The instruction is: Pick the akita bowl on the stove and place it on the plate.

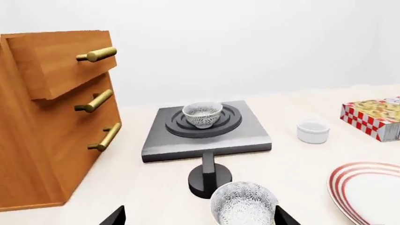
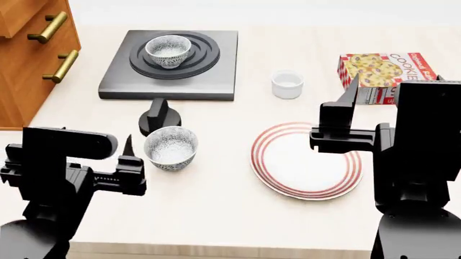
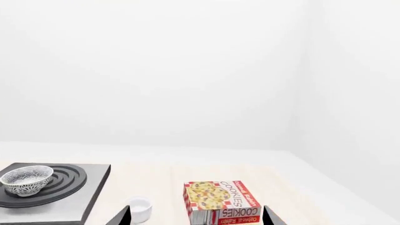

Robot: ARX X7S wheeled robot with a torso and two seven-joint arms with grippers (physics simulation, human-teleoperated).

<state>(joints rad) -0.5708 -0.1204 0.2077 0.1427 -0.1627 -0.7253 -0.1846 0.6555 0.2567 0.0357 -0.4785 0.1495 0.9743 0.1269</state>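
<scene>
Grippers sit nearest the robot, both empty: the left gripper (image 2: pixel 129 162) hangs low over the table's near edge with its jaws spread, and the right gripper (image 2: pixel 346 116) is raised beside the plate (image 2: pixel 306 186), its fingers likewise parted around nothing. Just beyond the left gripper stands a second speckled bowl (image 2: pixel 171 147), a twin that is not the target, resting on the table (image 2: pixel 216 216) between that gripper and the black knob (image 2: pixel 158 115). The plate lies bare to the right of this bowl, near it but not touching. Farther back, the stove (image 2: pixel 115 81) carries the akita bowl (image 2: pixel 168 50), upright at the centre of the burner rings. Beyond the plate are a small white cup (image 2: pixel 287 84) and a cookie box (image 2: pixel 381 70), with a wooden drawer cabinet (image 2: pixel 29 59) at the far left. The akita bowl looks like glazed ceramic, so it is probably rigid, fairly light, slick and liable to chip if dropped or knocked on the stove. A pinch over its rim, one finger inside and one outside the wall, seems the surest hold; squeezing across the whole bowl may be wider than the jaws allow. Setting it down gently on the plate would matter.
</scene>
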